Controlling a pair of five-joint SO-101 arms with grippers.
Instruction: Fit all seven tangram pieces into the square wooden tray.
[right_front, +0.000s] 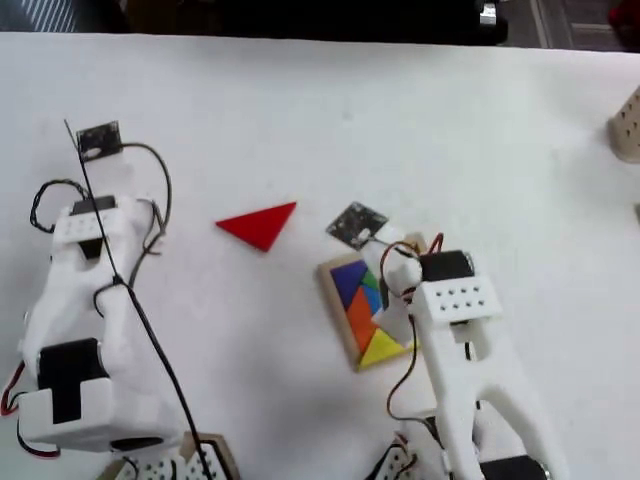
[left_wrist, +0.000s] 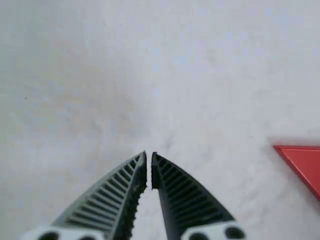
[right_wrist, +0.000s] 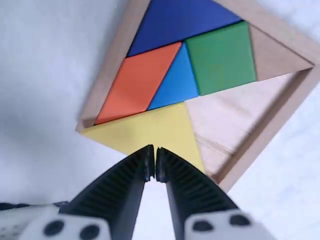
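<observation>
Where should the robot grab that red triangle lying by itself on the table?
Probably straight down from above. The red triangle lies flat on the table with nothing touching it, so only its thin edges can be pinched. The best hold is likely across its middle, from the long far edge to the opposite corner.
</observation>
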